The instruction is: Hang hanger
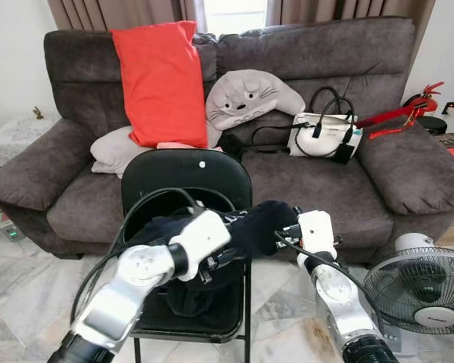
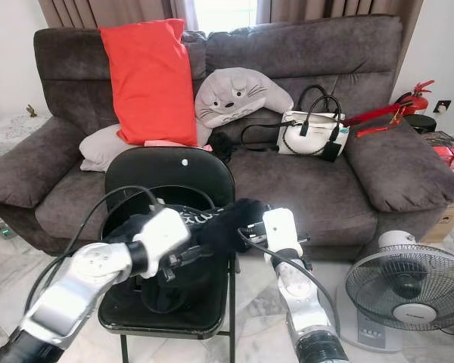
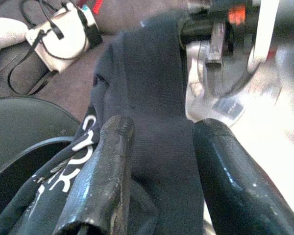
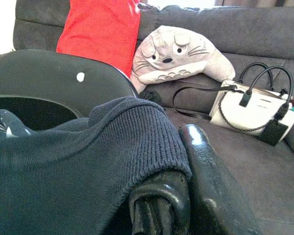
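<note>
A dark navy knit garment (image 1: 259, 221) with white lettering hangs between my two grippers, above the seat of a black folding chair (image 1: 186, 171). My left gripper (image 3: 164, 128) is open over it, with cloth filling the gap between the black fingers (image 3: 112, 161). It sits below the white wrist (image 1: 200, 239), over the chair seat. My right gripper (image 4: 179, 156) pinches the ribbed edge of the garment (image 4: 112, 142), which drapes over one finger. This gripper (image 1: 287, 227) is at the chair's right edge. The rest of the garment sags onto the seat.
A dark grey sofa (image 1: 325, 189) stands right behind the chair, carrying a red cushion (image 1: 160, 79), a grey cat-like plush pillow (image 1: 250, 94) and a white handbag (image 1: 324, 134). A floor fan (image 1: 420, 291) is at the right, close to my right arm. The floor (image 1: 30, 302) is marble tile.
</note>
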